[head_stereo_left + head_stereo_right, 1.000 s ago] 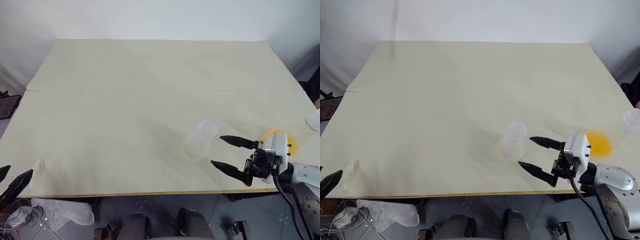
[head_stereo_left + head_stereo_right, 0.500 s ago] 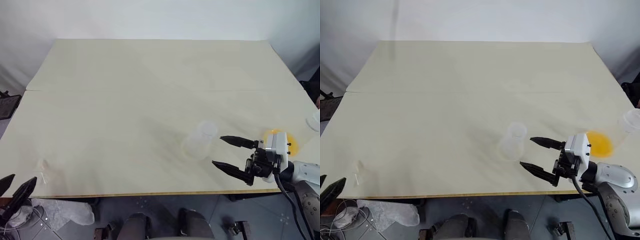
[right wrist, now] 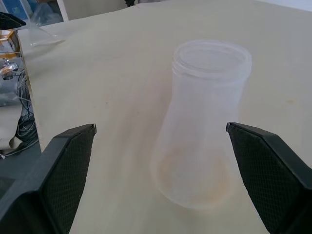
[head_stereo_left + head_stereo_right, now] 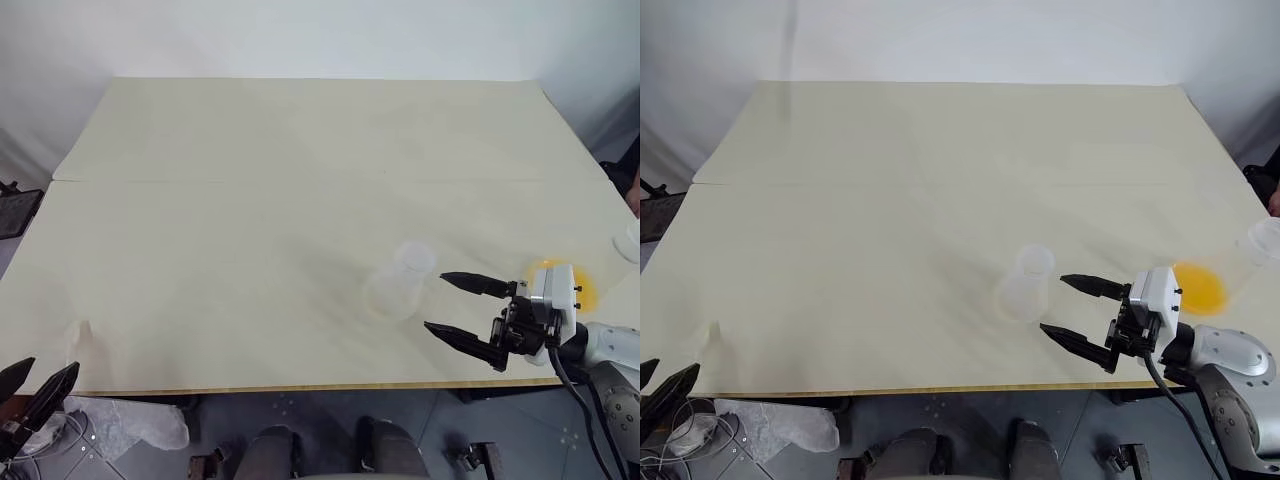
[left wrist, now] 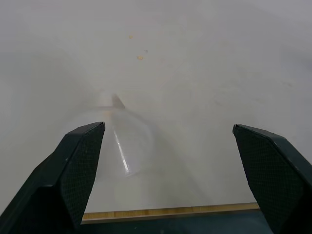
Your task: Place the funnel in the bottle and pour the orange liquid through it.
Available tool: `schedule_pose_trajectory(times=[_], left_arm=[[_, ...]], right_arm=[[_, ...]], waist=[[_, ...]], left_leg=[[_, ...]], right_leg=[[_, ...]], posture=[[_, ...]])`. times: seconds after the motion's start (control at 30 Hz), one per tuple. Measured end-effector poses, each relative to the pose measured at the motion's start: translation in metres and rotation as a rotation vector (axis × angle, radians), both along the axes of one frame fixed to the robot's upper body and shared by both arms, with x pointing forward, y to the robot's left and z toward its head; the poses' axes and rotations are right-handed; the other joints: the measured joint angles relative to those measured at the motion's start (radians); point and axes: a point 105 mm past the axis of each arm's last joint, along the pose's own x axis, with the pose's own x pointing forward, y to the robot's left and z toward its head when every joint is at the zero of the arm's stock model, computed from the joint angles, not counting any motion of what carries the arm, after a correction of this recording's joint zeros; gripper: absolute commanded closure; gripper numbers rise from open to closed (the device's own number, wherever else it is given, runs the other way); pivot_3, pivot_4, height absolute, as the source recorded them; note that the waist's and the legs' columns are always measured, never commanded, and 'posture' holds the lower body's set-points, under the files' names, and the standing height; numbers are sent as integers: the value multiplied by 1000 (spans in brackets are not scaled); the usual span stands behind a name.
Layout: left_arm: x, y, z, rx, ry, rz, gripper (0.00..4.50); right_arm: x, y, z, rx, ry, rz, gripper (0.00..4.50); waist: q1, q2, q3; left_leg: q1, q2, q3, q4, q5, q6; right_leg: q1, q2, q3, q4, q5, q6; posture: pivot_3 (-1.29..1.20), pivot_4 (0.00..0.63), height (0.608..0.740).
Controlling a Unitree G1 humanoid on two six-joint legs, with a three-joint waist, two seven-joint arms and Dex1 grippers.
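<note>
The clear bottle (image 4: 400, 283) stands upright on the pale table (image 4: 250, 200), right of the middle, mouth up. My right gripper (image 4: 436, 300) is open just to its right, and its fingers point at the bottle without touching it (image 3: 202, 122). The orange liquid (image 4: 1198, 288) sits in a tall clear container behind that gripper's wrist. The clear funnel (image 5: 122, 141) rests near the table's front left corner (image 4: 78, 335), on its side. My left gripper (image 4: 54, 363) is open, just off the front edge, with the funnel ahead of its fingers.
The clear rim at the table's right edge is the top of the orange liquid's container. A crumpled plastic bag (image 4: 130, 425) and cables lie on the floor below the front left corner.
My left gripper has sunk a little toward the front edge, away from the funnel. The right gripper, the bottle and the orange liquid have stayed in place.
</note>
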Motion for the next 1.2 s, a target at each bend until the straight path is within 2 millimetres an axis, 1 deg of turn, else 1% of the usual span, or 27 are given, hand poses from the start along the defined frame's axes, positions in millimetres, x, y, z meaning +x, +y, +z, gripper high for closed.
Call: schedule_pose_trajectory(times=[0.17, 0.3, 0.43, 0.5, 0.6, 0.7, 0.8, 0.83, 1.0, 1.2], left_arm=[[1, -1, -2, 0, 8, -8, 39], [2, 0, -11, -10, 33, 0, 39], [8, 4, -18, -18, 35, 13, 39], [15, 5, -21, -14, 42, 12, 39], [20, 4, -24, -17, 42, 1, 574], [28, -1, -24, -21, 32, -25, 1532], [28, 0, -30, -35, 55, -26, 2465], [29, 0, -31, -37, 56, -29, 2844], [35, 0, -26, -34, 35, -64, 4461], [38, -2, -18, -19, 12, -122, 4461]], right_arm=[[0, 0, -1, -2, 3, -2, 0], [0, 0, -1, -5, 2, -3, 0], [1, 1, -1, -5, -1, 4, 0], [1, 3, -2, -5, 4, 9, 0], [1, 3, -2, -6, 5, 9, 0], [1, 2, -2, -7, 4, 8, 0], [0, 1, -2, -9, 6, 2, 0], [0, 1, -3, -10, 7, 1, 0], [1, 1, -3, -16, 7, -4, 0], [2, 1, -1, -18, -4, -2, 0]], waist=[[-1, 0, 0], [-1, 0, 0], [0, 0, 0], [1, 1, 0], [-1, 1, 0], [-2, 1, 0], [-2, 1, 0], [-2, 1, 0], [-1, 1, 0], [0, 1, 0]], left_leg=[[0, 0, 0, 0, 0, 0], [0, 0, 0, 0, 0, 0], [0, 0, 0, 0, 0, 0], [0, 0, 0, 0, 0, 0], [0, 0, 0, 0, 0, 0], [0, 0, 1, 0, 0, 0], [0, 0, 1, 0, 0, 0], [0, 0, 1, 0, 0, 0], [0, 0, 1, 0, 0, 0], [0, 0, 1, 0, 0, 0]], right_leg=[[0, 0, 0, 0, 0, 0], [0, 0, 0, 0, 0, 0], [0, 0, 0, 0, 0, 0], [0, 0, 0, 0, 0, 0], [0, 0, 0, 1, 0, 0], [0, 0, 0, 1, 0, 0], [0, 1, 0, 2, 0, 0], [0, 1, 0, 2, 0, 0], [0, 1, 0, 2, 0, 0], [0, 1, -1, 2, 0, 0]], posture=[[0, 150, 740], [0, 150, 740], [0, 150, 740], [0, 150, 740], [0, 150, 740], [0, 150, 740], [0, 150, 740], [0, 150, 740], [0, 150, 740], [0, 150, 740]])
